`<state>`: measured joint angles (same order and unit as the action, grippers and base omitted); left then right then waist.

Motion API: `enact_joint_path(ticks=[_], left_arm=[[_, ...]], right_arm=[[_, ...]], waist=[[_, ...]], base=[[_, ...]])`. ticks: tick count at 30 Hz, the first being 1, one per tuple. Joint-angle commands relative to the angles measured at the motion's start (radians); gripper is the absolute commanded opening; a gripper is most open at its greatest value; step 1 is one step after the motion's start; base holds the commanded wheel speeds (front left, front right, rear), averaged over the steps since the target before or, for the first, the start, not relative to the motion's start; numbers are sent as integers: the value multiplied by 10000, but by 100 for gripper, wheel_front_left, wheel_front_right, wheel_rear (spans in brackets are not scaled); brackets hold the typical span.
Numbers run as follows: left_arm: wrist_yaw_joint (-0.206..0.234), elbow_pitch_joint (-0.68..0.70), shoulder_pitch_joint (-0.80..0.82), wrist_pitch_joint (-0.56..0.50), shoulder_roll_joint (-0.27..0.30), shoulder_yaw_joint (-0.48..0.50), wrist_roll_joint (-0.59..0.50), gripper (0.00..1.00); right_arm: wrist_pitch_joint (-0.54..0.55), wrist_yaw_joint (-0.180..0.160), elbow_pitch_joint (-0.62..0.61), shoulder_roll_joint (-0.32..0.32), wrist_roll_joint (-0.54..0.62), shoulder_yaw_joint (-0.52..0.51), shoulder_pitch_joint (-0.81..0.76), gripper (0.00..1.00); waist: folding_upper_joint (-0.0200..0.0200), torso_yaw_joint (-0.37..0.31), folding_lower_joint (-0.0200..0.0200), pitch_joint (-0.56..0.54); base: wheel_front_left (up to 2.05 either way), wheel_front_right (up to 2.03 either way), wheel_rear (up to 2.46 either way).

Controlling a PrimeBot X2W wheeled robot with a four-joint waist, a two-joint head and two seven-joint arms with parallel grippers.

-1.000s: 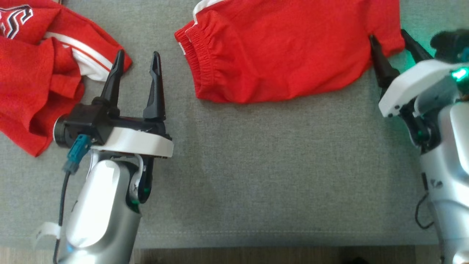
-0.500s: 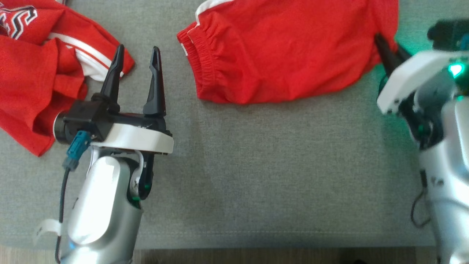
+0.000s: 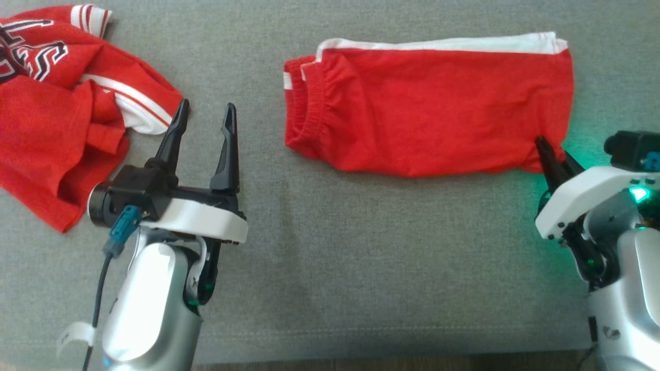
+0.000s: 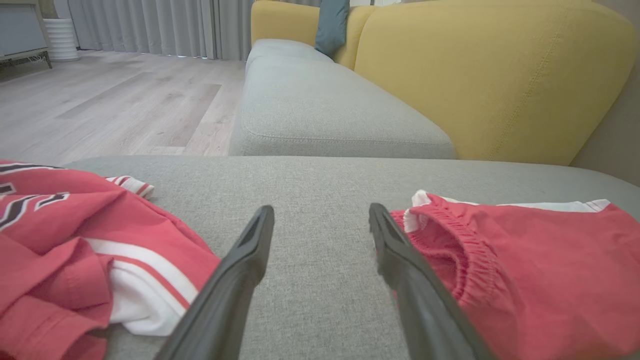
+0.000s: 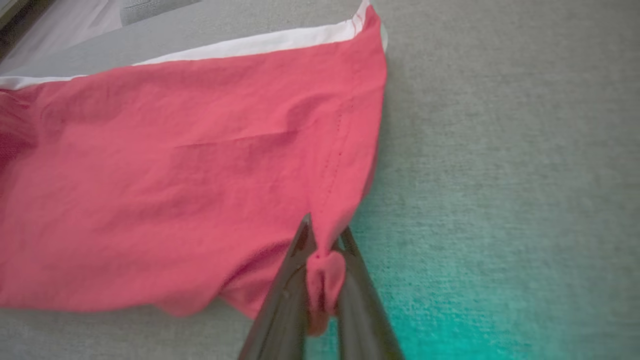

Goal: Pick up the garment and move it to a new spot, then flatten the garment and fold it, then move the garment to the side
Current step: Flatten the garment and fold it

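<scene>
At the near right corner of the red shorts (image 3: 428, 118), my right gripper (image 3: 554, 154) is now pressed together on a pinch of the fabric. A second ago it stood spread to either side of that same corner. My right wrist view shows it plainly: a small bunch of red cloth is squeezed between the two dark fingers (image 5: 280, 310), and a crease runs up the cloth from the pinch. The shorts lie mostly flat on the grey sofa cushion (image 3: 361, 257), with the elastic waistband (image 3: 309, 113) toward my left and a white stripe (image 3: 438, 44) along the far edge. That far edge was cut off by the top of my head view before. The right end of the shorts has slid down since, pulled toward me by my right gripper. My left gripper (image 3: 206, 105) stays spread wide and empty over bare cushion, between the shorts and the crumpled red jersey (image 3: 51, 129), just as it was. A green light (image 3: 639, 194) glows on my right wrist and tints the cushion beside it.
</scene>
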<state>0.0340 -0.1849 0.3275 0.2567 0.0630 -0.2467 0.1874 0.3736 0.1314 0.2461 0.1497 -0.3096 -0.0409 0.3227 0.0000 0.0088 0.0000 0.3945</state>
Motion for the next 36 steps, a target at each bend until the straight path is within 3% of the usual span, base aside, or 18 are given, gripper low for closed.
enact_joint_path(ticks=[1, 13, 22, 30, 36], left_arm=[[-33, 278, 55, 51, 122, 258, -56, 100], [-37, 218, -31, 51, 56, 190, -56, 100], [-35, -35, -190, 51, 26, 101, -78, 100], [-8, 19, -176, 51, -12, 61, -62, 100], [7, 83, -156, 51, -33, 95, -47, 100]], right_arm=[[-59, -7, -132, 134, 100, 49, -129, 0], [-187, -7, -268, 76, 156, 324, 385, 0], [129, -7, -1129, -417, 129, 2937, 1440, 0], [-46, -7, -607, -909, -591, 5075, 1710, 0], [-616, -7, -74, -987, -1394, 5884, 1705, 0]], waist=[[0, 22, 0, -59], [0, 112, 0, -300], [0, 214, 0, -784], [0, 417, 0, -777], [0, 456, 0, -637]], base=[[0, 0, 0], [0, 0, 0], [0, 0, 0], [0, 0, 0], [0, 0, 0]])
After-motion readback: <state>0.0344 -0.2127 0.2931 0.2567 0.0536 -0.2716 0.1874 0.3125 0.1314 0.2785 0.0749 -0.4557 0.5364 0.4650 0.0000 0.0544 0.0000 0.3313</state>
